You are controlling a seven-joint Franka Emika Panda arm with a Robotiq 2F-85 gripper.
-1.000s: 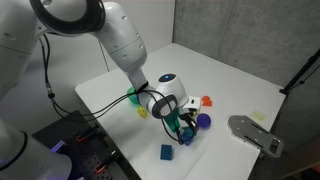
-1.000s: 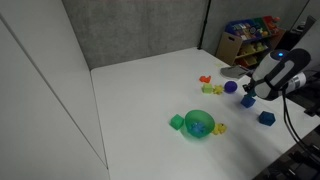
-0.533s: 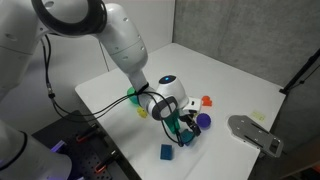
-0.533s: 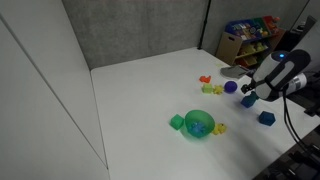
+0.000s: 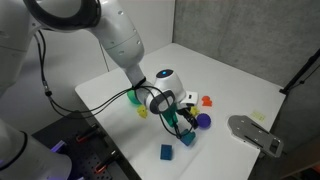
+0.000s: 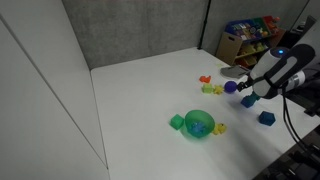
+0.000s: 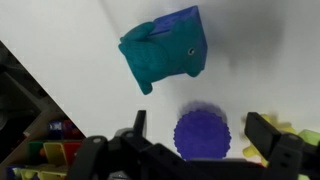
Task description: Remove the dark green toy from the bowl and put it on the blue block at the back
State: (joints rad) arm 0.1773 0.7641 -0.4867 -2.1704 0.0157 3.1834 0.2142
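Observation:
In the wrist view the dark green toy (image 7: 160, 55) rests on top of the blue block (image 7: 186, 14), of which only an indigo edge shows behind it. My gripper (image 7: 204, 128) is open, its two dark fingers (image 7: 138, 122) apart from the toy with a purple round piece (image 7: 202, 132) on the table between them. In both exterior views the gripper (image 5: 181, 118) (image 6: 253, 91) hangs just above the blue block (image 6: 247, 100). The bright green bowl (image 6: 200, 123) stands far from it, mostly hidden by the arm in an exterior view (image 5: 133, 97).
A brighter blue cube (image 5: 166, 152) (image 6: 266, 117) lies near the table's edge. An orange piece (image 5: 207, 101), yellow-green pieces (image 6: 210, 88) and a green cube (image 6: 177, 122) are scattered about. A grey flat object (image 5: 255, 133) lies at the table's side.
The jaws have gone from shut on the dark green toy to wide open, leaving the toy on the blue block. The gripper has risen slightly.

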